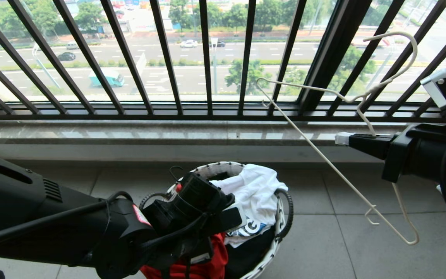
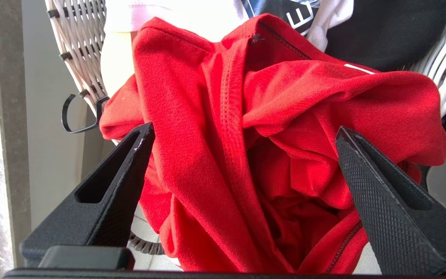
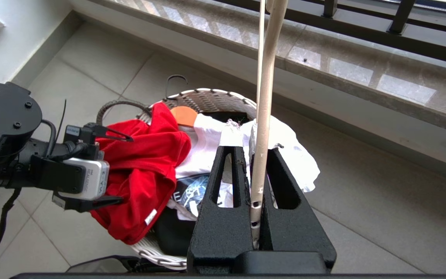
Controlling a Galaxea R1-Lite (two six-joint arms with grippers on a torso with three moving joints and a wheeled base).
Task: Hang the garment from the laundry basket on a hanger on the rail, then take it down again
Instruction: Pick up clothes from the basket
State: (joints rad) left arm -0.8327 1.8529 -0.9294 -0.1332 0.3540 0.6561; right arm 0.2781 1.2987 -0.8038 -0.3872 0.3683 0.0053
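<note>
Red garment (image 2: 223, 128), one, in laundry basket (image 1: 223, 169); left gripper (image 2: 242, 139) fingers spread around it; right gripper (image 3: 261, 155) pinching one hanger (image 1: 323, 155).

A pale tiled floor (image 1: 362, 252) carried the laundry basket (image 1: 223, 169), which stood directly on the tiles close below the marble window sill (image 1: 130, 133).

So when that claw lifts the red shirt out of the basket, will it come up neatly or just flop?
Probably flop: the red shirt lies in soft crumpled folds, so it should sag from wherever it is pinched. It looks thin and light. Part hangs over the basket rim, so it may drag there. The left gripper is open around it.
</note>
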